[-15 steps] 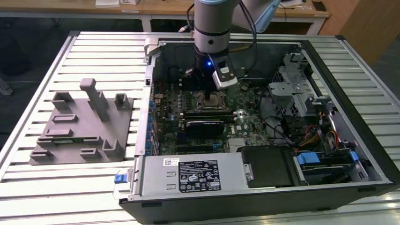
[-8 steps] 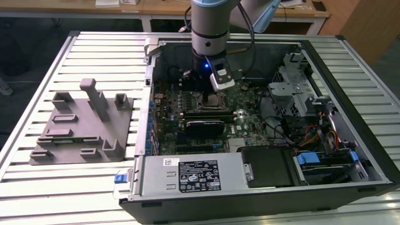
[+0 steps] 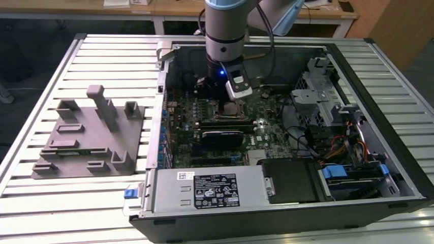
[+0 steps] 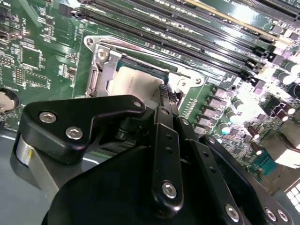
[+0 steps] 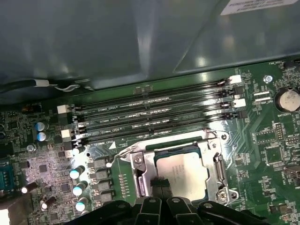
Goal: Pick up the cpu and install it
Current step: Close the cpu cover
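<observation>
Cpu (image 5: 183,174) lies flat in the metal socket frame (image 5: 218,165) on the green motherboard (image 5: 262,140), its silvery-grey top plate facing up; the second wrist view shows it too (image 4: 133,83). In the exterior view it is a small pale square (image 3: 235,108) right under the arm.

The end effector (image 5: 161,185) hangs low over the socket. Its two dark fingertips (image 4: 164,93) are pressed together with nothing visible between them, and they stand at one edge of the chip. Whether they touch the plate I cannot tell.

Beyond the far side of the socket run four long black memory slots (image 5: 154,117), parallel to one another. A round coin battery (image 5: 287,100) sits on the board well apart from the socket.

The board lies inside an open computer case (image 3: 400,168) that rests on a slatted metal surface (image 3: 81,208). A grey plastic fixture (image 3: 88,137) with upright posts stands on the same surface, towards the exterior view's left of the case.
</observation>
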You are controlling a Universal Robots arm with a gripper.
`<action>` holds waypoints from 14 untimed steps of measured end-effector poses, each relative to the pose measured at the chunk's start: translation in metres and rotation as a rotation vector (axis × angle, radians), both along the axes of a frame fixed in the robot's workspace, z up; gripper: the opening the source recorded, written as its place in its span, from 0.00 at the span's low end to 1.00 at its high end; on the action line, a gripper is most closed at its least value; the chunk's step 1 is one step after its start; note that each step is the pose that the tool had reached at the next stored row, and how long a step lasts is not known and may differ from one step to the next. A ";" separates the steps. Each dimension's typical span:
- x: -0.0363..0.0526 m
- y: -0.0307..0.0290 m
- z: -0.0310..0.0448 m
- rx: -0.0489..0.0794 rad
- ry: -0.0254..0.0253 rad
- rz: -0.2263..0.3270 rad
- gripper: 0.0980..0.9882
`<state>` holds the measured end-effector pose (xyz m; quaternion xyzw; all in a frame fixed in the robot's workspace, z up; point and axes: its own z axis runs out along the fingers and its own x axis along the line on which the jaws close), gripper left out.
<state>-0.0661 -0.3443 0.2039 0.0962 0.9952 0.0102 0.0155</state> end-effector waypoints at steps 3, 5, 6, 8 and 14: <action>-0.0043 0.0000 -0.0006 0.000 -0.0001 0.000 0.01; -0.0063 0.0000 -0.0010 0.000 0.0000 0.002 0.01; -0.0067 0.0000 -0.0013 0.000 0.0000 0.008 0.01; -0.0070 0.0000 -0.0019 0.000 0.0000 0.032 0.01; -0.0075 0.0000 -0.0046 0.000 0.0000 0.059 0.01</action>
